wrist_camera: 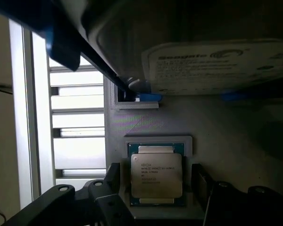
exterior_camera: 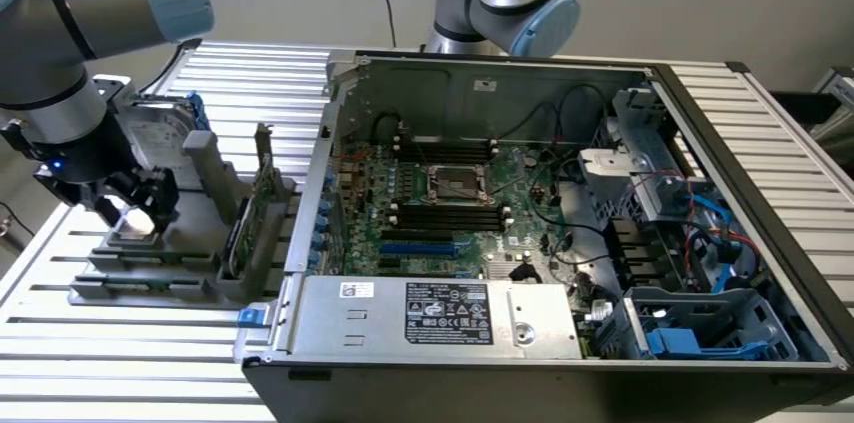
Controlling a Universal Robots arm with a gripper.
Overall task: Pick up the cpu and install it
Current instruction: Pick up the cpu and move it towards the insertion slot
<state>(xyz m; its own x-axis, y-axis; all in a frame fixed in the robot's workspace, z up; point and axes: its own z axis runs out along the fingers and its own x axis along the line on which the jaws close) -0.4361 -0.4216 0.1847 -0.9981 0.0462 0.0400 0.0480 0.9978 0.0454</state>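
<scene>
In the exterior view the arm [exterior_camera: 80, 13] reaches down at the left of the frame. Its gripper [exterior_camera: 130, 205] hangs low over a grey holder rack [exterior_camera: 147, 278] on the slatted table [exterior_camera: 120, 363]. The black fingers [exterior_camera: 160, 201] stand spread, with the pale top of the cpu [exterior_camera: 130, 215] showing between them. An open computer case [exterior_camera: 747, 193] fills the centre and right of the frame. On its motherboard the metal-framed socket [exterior_camera: 454, 183] lies well apart from the gripper.

In the wrist view the cpu [wrist_camera: 155, 175] lies flat, printed metal top up, in a shallow recess of the grey holder [wrist_camera: 158, 141]. The gripper [wrist_camera: 155, 181] straddles it with its fingers [wrist_camera: 114, 176] parted, one on each side of the chip and just beside the recess. They grip nothing, and whether the nearer one touches the chip's edge I cannot tell. A Seagate hard drive [wrist_camera: 217, 61] with a blue rail [wrist_camera: 148, 97] stands in the rack beyond the cpu.
</scene>
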